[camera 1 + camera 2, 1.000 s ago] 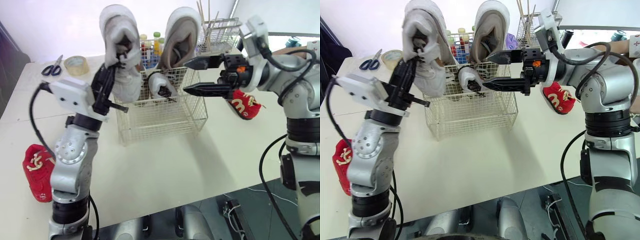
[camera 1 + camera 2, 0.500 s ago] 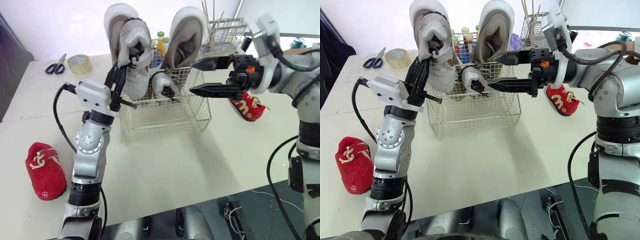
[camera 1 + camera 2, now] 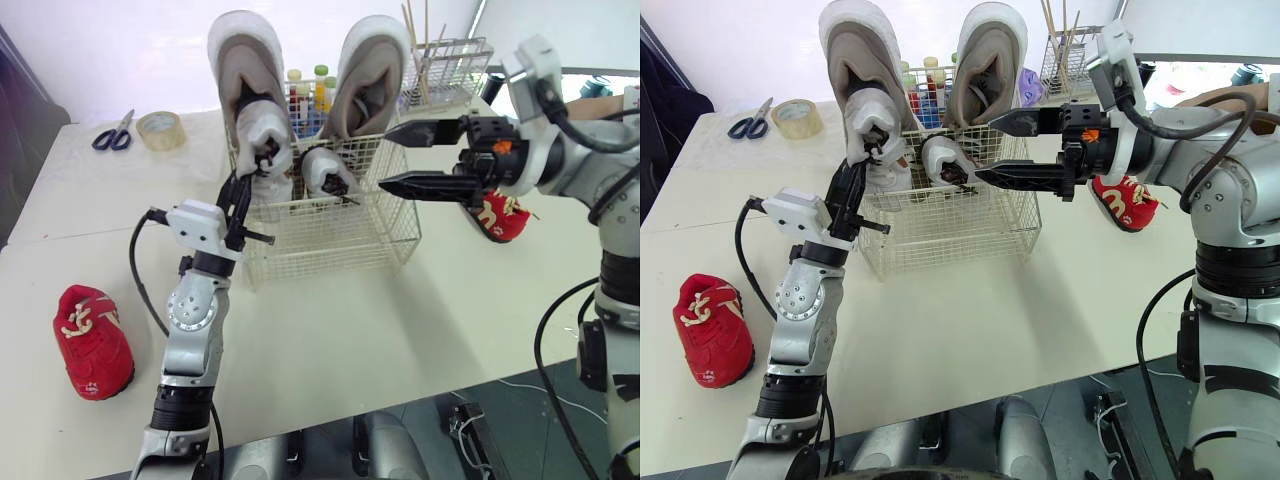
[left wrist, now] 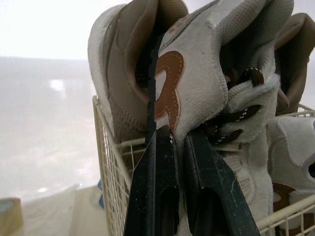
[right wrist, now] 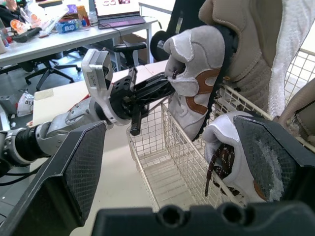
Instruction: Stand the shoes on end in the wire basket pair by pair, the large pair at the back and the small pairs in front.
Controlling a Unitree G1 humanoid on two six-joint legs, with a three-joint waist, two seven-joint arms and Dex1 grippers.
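Two large beige shoes (image 3: 240,60) (image 3: 372,75) stand on end at the back of the wire basket (image 3: 340,235). My left gripper (image 3: 256,165) is shut on a small white shoe with a brown mark (image 4: 197,83), holding it on end in the basket's front left, against the left large shoe. A second small white shoe (image 3: 324,170) stands beside it in the basket. My right gripper (image 3: 383,158) hovers open at the basket's upper right rim, near that second shoe. One red shoe (image 3: 92,340) lies on the table at the left, another (image 3: 502,216) behind my right arm.
Scissors (image 3: 112,130) and a tape roll (image 3: 160,128) lie at the back left. A crate of bottles (image 3: 306,92) and a wire rack with sticks (image 3: 442,62) stand behind the basket. The table's front edge runs close to my arms.
My left gripper has carried the small white shoe down from above the basket into its front left. The right gripper has stayed open beside the basket.
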